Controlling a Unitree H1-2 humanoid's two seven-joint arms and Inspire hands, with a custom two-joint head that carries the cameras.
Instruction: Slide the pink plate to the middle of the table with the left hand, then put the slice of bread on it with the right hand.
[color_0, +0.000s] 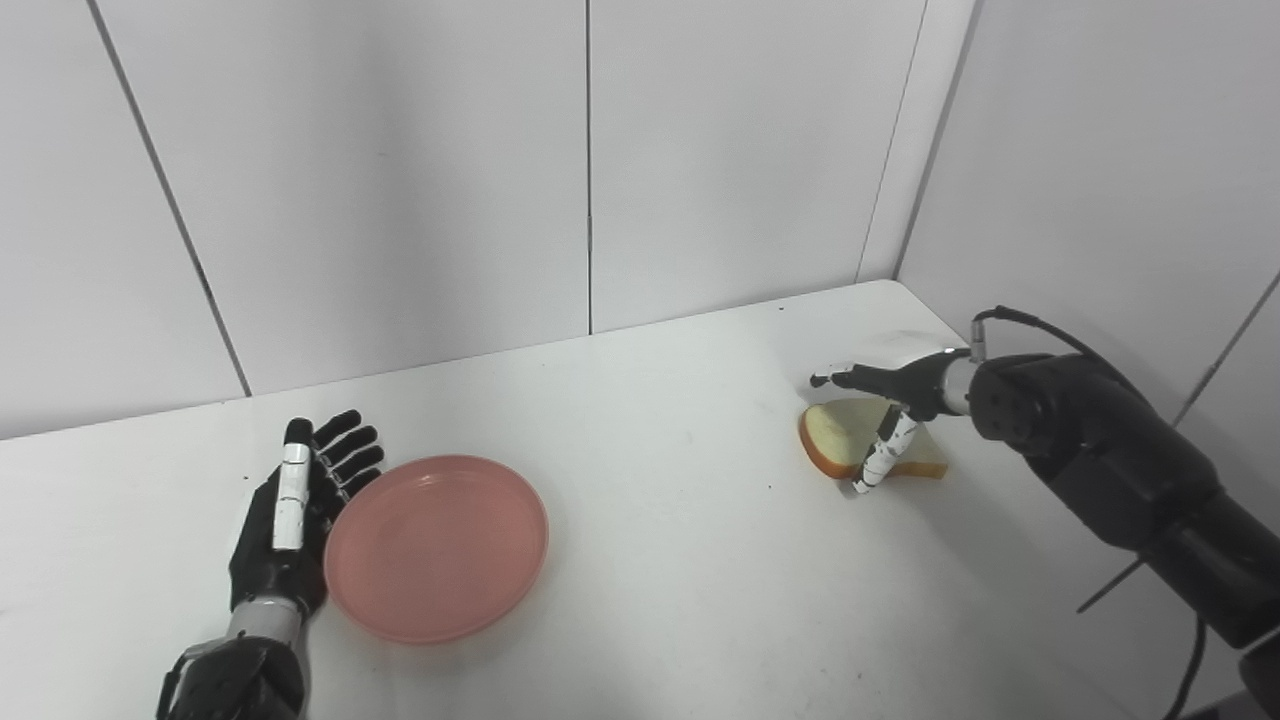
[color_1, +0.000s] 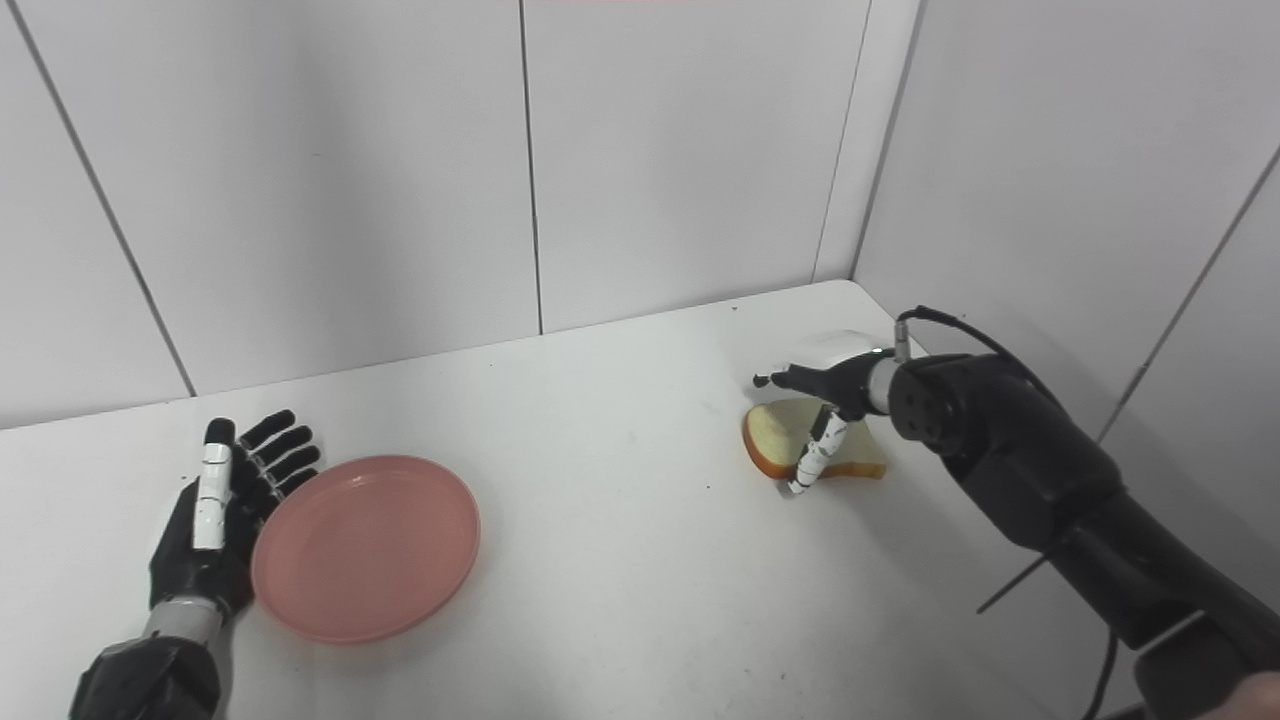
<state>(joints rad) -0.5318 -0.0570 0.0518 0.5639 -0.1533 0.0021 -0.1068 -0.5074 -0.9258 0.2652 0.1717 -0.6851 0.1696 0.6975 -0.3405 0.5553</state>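
The left arm comes in at the lower left corner, its forearm pointing toward twelve o'clock. The left hand (color_0: 290, 510) lies low and flat, palm side turned toward three o'clock, its black fingers (color_0: 345, 450) straight, slightly fanned and aimed at about one o'clock, holding nothing. The right arm enters from the lower right corner and stretches toward ten o'clock, dark and bulky, with a cable looping over the wrist. The right hand (color_0: 895, 400) is raised, seen edge-on, with its upper fingers (color_0: 850, 378) stretched toward nine o'clock and its thumb (color_0: 880, 455) hanging toward six o'clock, well apart from them.
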